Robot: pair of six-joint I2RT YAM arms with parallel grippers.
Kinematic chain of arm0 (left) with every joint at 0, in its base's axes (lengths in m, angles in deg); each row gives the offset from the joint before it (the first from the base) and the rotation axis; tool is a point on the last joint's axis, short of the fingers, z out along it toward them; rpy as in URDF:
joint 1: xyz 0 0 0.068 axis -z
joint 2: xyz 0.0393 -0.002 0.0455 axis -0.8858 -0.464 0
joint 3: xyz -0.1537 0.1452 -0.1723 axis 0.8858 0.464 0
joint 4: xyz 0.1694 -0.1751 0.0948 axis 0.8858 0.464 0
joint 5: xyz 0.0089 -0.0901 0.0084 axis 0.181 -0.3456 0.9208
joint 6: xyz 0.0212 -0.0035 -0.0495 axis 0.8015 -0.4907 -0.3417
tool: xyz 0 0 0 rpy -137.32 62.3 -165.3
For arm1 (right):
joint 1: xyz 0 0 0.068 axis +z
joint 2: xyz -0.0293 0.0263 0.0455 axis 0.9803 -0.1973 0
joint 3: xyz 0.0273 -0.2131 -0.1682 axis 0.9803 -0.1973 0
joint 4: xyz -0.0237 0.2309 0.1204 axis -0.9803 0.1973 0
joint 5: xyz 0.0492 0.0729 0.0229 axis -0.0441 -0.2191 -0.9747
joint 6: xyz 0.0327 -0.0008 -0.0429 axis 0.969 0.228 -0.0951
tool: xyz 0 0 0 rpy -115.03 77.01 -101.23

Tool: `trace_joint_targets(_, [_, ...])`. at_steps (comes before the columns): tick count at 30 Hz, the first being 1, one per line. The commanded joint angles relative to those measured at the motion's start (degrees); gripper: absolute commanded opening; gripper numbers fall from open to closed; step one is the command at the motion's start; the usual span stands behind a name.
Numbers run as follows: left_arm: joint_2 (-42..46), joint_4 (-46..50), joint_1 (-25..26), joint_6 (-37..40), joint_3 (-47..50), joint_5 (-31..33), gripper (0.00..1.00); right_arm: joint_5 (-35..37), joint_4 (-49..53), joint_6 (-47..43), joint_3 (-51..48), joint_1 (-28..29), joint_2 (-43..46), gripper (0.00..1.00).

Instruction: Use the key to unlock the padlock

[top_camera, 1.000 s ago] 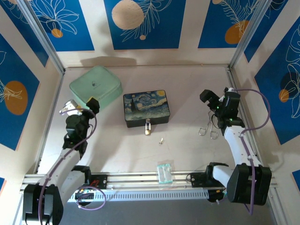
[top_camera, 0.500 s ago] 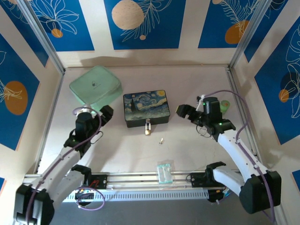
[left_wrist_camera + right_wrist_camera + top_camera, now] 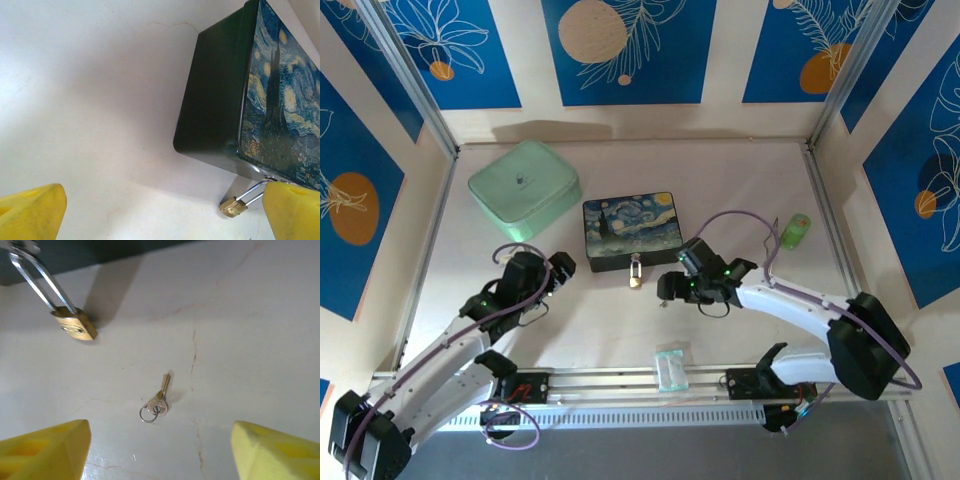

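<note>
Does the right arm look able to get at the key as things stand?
Probably yes: the key lies bare on the table, the right gripper faces it with fingers apart on either side, and the padlock sits apart from it.

Key (image 3: 159,399) on bare table (image 3: 250,315) — free room on every side, spread jaws of right gripper (image 3: 160,452) straddling it. Padlock (image 3: 74,325) near, shackled to starry-night tin (image 3: 631,231) front — nearest obstacles.

A tiny silvery metal key (image 3: 160,399) with a small ring lay on the pale cracked tabletop (image 3: 250,340), ahead of the right gripper's (image 3: 160,455) widely spread yellow fingertips (image 3: 45,450), apart from the small brass padlock (image 3: 75,326) at upper left.
</note>
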State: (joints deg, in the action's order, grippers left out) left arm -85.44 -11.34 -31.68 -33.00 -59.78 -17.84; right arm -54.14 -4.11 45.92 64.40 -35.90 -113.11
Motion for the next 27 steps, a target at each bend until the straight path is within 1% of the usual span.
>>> trace_joint_targets(1, [1.21,-0.41,0.26,-4.29,1.24,0.96,1.0,1.41,-1.2,4.18,1.09,1.84,-3.64,0.61])
trace_joint_targets(2, [1.47,-2.51,0.26,-4.52,2.51,0.87,1.0,1.91,-1.14,4.9,1.46,2.45,-4.74,0.61])
trace_joint_targets(3, [1.84,-5.19,-0.02,-4.6,4.19,0.78,0.96,2.4,-0.97,5.31,1.88,3.16,-5.7,0.6])
trace_joint_targets(4, [2.62,-7.5,-0.51,-5.08,6.17,0.14,0.94,3.16,-0.35,5.8,2.38,3.77,-6.52,0.6])
trace_joint_targets(7, [5.51,-15.29,-1.47,-5.07,11.2,-1.7,0.93,5.56,1.0,6.15,3.65,5.49,-7.8,0.59])
trace_joint_targets(8, [6.32,-16.61,-1.53,-4.23,11.91,-2.05,0.95,6.14,0.99,6.14,3.74,5.9,-8.16,0.59])
trace_joint_targets(9, [7.29,-16.76,-1.58,-3.06,11.99,-2.3,0.99,6.13,0.72,6.26,3.84,6.06,-8.65,0.58])
trace_joint_targets(11, [8.4,-15.55,-1.58,-1.35,11.39,-2.3,0.99,5.37,-0.16,6.45,4.02,6.41,-10.03,0.56])
trace_joint_targets(12, [8.64,-15.19,-1.58,-0.78,10.98,-2.39,1.0,5.29,-0.27,6.62,4.37,6.78,-10.8,0.53])
trace_joint_targets(14, [8.42,-15.63,-1.58,1.03,10.32,-3.94,0.99,6.65,1.17,7.04,5.68,8.05,-12.71,0.51])
trace_joint_targets(16, [7.07,-13.98,-1.58,2.21,8.64,-4.88,0.99,9.03,3.56,7.26,7.39,9.57,-14.56,0.5])
trace_joint_targets(17, [6.54,-13.72,-1.58,1.87,8.38,-5.02,0.99,9.9,4.69,7.41,8.13,10.09,-15.37,0.48])
trace_joint_targets(19, [5.64,-14.41,-1.63,0.71,8.54,-5.32,0.99,10.86,7.0,8.24,9.32,10.65,-16.96,0.46])
trace_joint_targets(21, [4.91,-14.43,-1.5,0.74,8.09,-5.81,0.99,10.59,7.39,8.48,9.26,10.88,-17.63,0.41])
trace_joint_targets(23, [4.26,-13.36,-1.34,0.44,7.29,-5.97,0.96,10.42,7.64,8.73,8.78,11.06,-17.83,0.36])
trace_joint_targets(24, [3.81,-12.84,-1.16,0.27,6.72,-6.29,0.94,10.44,8.02,8.79,8.44,11.07,-17.72,0.36])
trace_joint_targets(25, [3.13,-10.95,-0.93,-0.29,5.69,-6.27,0.99,10.8,8.46,8.82,8.18,11.31,-17.41,0.36])
trace_joint_targets(27, [1.14,-6.61,-0.33,-0.8,3.14,-5.83,0.99,11.57,9.3,8.89,7.6,11.45,-16.96,0.35])
